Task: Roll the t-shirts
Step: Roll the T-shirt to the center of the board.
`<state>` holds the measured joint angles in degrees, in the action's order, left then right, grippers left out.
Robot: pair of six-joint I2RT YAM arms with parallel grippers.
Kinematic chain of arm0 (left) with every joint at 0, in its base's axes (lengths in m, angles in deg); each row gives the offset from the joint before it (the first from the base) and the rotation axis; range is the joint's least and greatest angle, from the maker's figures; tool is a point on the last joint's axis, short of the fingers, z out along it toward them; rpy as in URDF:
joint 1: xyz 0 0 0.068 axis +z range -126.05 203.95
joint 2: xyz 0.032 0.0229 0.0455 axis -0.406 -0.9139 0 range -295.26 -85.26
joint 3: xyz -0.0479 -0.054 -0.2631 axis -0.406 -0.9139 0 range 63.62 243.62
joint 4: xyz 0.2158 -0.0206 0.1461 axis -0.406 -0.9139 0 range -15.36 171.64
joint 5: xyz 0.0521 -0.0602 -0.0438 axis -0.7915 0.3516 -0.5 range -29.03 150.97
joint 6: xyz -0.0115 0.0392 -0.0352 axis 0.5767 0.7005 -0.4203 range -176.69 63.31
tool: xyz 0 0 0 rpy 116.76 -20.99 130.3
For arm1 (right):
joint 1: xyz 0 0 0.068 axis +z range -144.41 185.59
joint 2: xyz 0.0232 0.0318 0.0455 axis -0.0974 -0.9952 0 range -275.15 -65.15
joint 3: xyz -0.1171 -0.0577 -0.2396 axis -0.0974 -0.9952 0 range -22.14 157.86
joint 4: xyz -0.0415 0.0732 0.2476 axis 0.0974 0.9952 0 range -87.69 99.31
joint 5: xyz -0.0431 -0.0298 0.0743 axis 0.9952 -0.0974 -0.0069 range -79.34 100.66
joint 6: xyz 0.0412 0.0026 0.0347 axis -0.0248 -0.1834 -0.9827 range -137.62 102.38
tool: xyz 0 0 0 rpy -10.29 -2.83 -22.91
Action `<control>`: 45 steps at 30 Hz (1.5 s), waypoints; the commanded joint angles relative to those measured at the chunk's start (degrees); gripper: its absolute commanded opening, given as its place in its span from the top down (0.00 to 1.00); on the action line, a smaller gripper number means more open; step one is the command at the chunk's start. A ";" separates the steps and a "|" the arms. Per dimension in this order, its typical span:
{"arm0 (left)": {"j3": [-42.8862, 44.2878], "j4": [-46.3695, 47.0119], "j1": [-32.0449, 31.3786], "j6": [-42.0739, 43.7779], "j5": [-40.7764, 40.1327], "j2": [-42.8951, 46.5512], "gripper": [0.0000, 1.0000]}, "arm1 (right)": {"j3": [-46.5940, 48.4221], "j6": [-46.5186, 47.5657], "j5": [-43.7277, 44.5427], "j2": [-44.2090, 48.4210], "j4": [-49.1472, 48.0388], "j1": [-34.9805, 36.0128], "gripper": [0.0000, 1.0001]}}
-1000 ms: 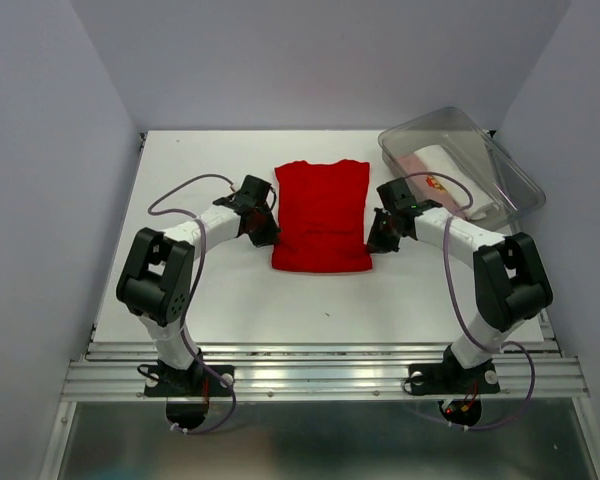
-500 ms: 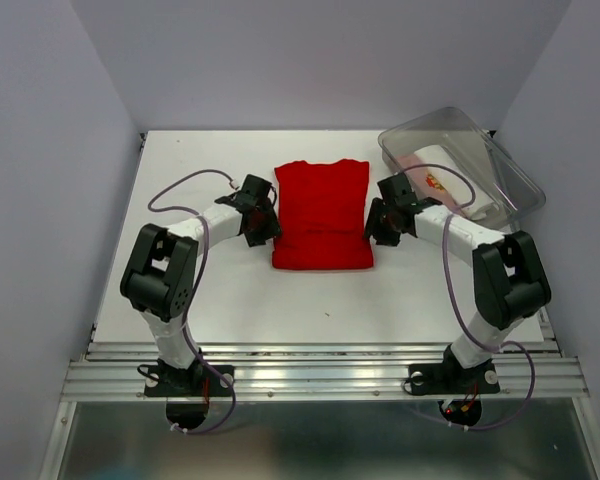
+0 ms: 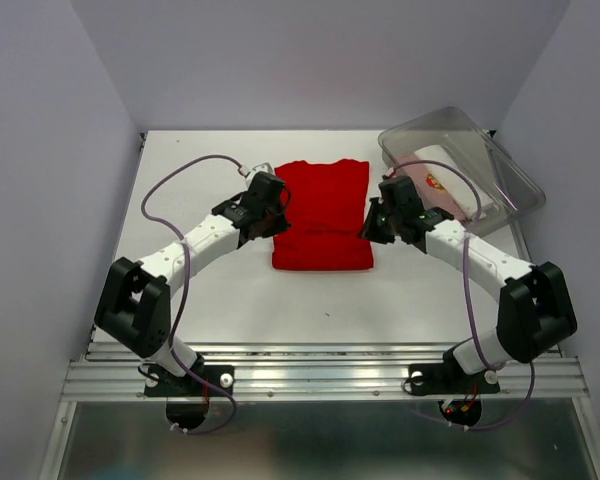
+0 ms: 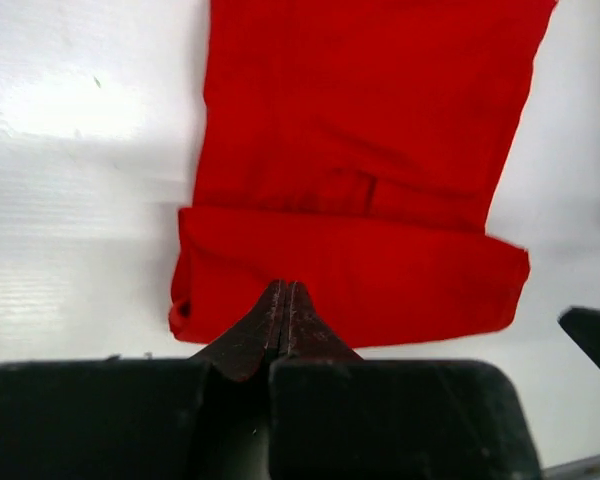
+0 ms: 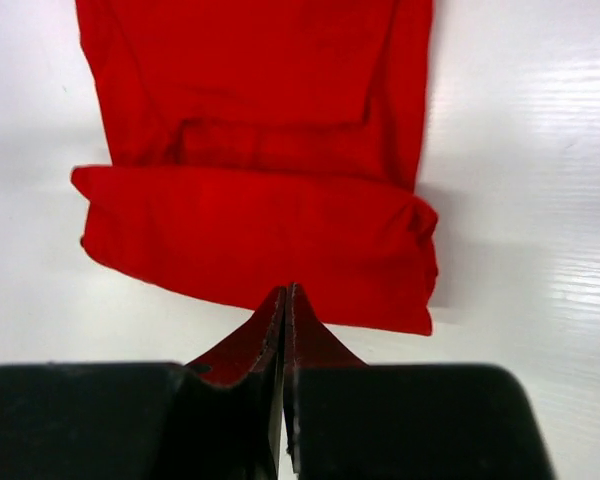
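Note:
The red t-shirt (image 3: 323, 205) lies folded into a broad rectangle in the middle of the table, its near end turned over into a thick fold (image 4: 350, 275) that also shows in the right wrist view (image 5: 260, 240). My left gripper (image 3: 272, 216) is shut and empty at the shirt's left edge; its tips (image 4: 283, 292) hang just above the fold. My right gripper (image 3: 374, 222) is shut and empty at the right edge; its tips (image 5: 285, 294) hang just short of the fold. A white shirt (image 3: 432, 158) and a pale pink one with a red print (image 3: 442, 184) lie in the tub.
A clear plastic tub (image 3: 500, 165) stands at the back right of the white table (image 3: 200, 290), right behind my right arm. Grey walls close in the table on three sides.
Both grippers have risen higher above the table. The shirt itself has stayed in place.

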<state>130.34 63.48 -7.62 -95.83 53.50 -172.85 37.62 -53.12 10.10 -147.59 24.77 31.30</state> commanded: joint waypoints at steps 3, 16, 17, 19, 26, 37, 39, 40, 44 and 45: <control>-5.89 3.29 -2.09 -3.14 1.76 -2.75 1.00 | -1.41 0.61 -0.24 -5.89 -3.12 1.27 0.98; -7.65 6.81 -2.00 -0.94 -0.09 -13.22 1.00 | -4.48 2.28 6.19 -16.27 -5.32 1.27 0.97; -8.00 6.90 -2.00 -0.86 -0.18 -12.96 1.00 | -5.01 2.28 5.40 -16.09 -5.58 1.27 0.98; -8.88 7.08 -2.00 -0.77 -0.27 -12.43 1.00 | -6.58 2.02 4.43 -15.39 -6.11 1.27 0.98; -13.01 6.64 -2.00 -0.85 0.26 -9.09 1.00 | -12.91 -1.40 1.00 -10.39 -7.78 3.37 0.98; -12.85 2.52 -1.39 0.81 -1.58 -1.18 1.00 | -22.24 -13.97 -5.51 3.76 -8.31 12.51 0.96; -10.83 0.93 -0.95 1.69 -3.25 -0.74 1.00 | -21.36 -13.98 -3.76 5.70 -6.65 13.22 0.96; -8.91 0.32 -0.16 2.13 -3.61 0.04 1.00 | -19.79 -12.41 -2.79 7.45 -4.64 13.22 0.95; -5.12 -2.67 2.91 5.90 -3.78 3.91 0.97 | -11.88 -4.85 3.61 9.22 1.61 13.22 0.76; -3.71 -3.29 3.70 6.43 -3.96 4.70 0.96 | -10.13 -1.62 4.24 8.96 2.67 13.83 0.74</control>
<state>121.12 63.46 -6.68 -93.44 52.23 -174.42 19.77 -62.33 8.53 -140.18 22.86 44.42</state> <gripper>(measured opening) 0.032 0.226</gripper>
